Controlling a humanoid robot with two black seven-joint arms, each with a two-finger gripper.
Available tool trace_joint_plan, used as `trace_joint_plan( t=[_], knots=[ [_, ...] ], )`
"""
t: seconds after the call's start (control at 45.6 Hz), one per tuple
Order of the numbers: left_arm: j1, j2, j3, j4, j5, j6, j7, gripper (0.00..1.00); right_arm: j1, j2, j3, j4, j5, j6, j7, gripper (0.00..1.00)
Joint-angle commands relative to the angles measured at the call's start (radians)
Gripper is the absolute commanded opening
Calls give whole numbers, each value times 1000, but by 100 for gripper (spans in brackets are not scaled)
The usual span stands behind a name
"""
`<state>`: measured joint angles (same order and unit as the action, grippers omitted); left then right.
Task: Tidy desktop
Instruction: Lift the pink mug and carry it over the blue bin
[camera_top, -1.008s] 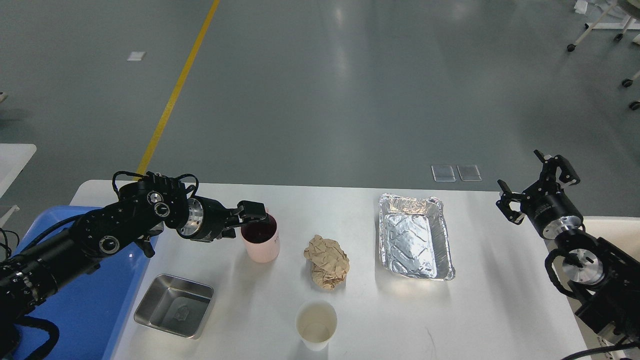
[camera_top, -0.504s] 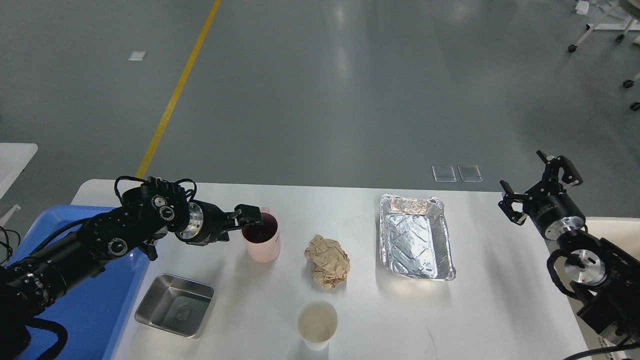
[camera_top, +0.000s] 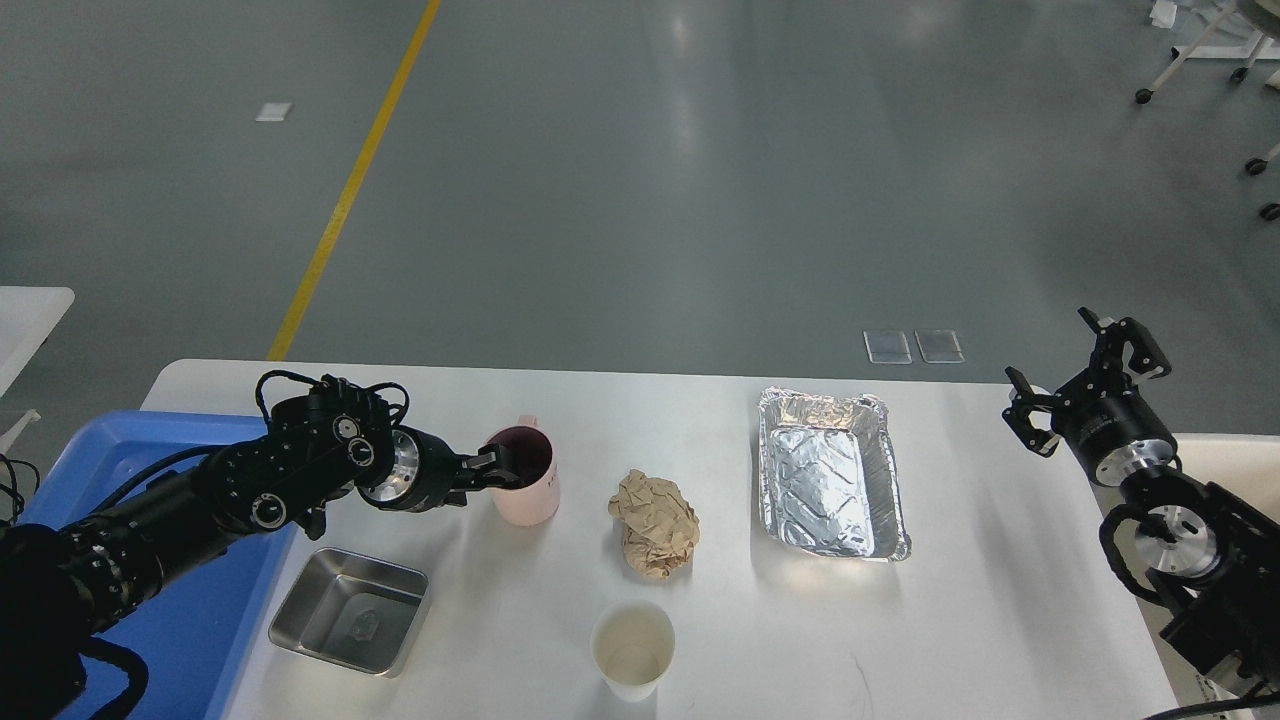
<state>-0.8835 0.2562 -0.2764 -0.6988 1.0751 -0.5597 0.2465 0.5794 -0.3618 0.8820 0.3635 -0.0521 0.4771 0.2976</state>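
Our smooth, glossy white desk (camera_top: 720, 620) spreads below us, rounded at its corners. Our left gripper (camera_top: 497, 470) closes its fingers on the near rim of a matte pink mug (camera_top: 528, 490). Beside the mug lie a crumpled brown paper ball (camera_top: 655, 524), a crinkled foil tray (camera_top: 828, 485), a paper cup (camera_top: 632, 650) and a square steel dish (camera_top: 348, 610). Our right gripper (camera_top: 1085, 385) hangs with fingers spread, holding nothing.

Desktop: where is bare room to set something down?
The desktop is bare right of the foil tray and along its far edge. It is crowded on the left, among the pink cup, crumpled paper, steel pan and paper cup.
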Motion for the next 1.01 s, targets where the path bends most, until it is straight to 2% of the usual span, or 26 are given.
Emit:
trace_joint_plan(
  t=[0.0, 0.066, 0.131, 0.197, 0.548, 0.635, 0.723, 0.833, 0.986],
  knots=[
    [-8, -11, 8, 5, 6, 15, 6, 27, -1, 0, 0, 0, 0, 0, 0, 100],
    [-18, -29, 10, -5, 5, 9, 2, 23, -3, -2, 0, 0, 0, 0, 0, 100],
    [-31, -29, 11, -5, 6, -12, 5, 10, -3, -2, 2, 2, 0, 0, 0, 100],
    [-40, -31, 14, -5, 5, -17, 5, 1, -4, -2, 0, 2, 2, 0, 0, 100],
    [-49, -17, 16, -7, 8, -22, 10, 0, -6, -3, 0, 2, 2, 0, 0, 100],
    [-42, 11, 16, -18, 23, -23, -4, 0, -6, -5, 2, 2, 3, 0, 0, 100],
    [-34, 79, 14, -79, 32, -25, -26, 0, -6, -5, 2, 3, 3, 0, -2, 100],
    [-20, 216, 6, -186, 32, -22, -78, 0, -3, -8, 3, 5, 3, 0, -2, 100],
    [55, 458, -56, -369, 31, -20, -98, 0, -3, -8, 3, 5, 3, -2, -2, 100]
  ],
)
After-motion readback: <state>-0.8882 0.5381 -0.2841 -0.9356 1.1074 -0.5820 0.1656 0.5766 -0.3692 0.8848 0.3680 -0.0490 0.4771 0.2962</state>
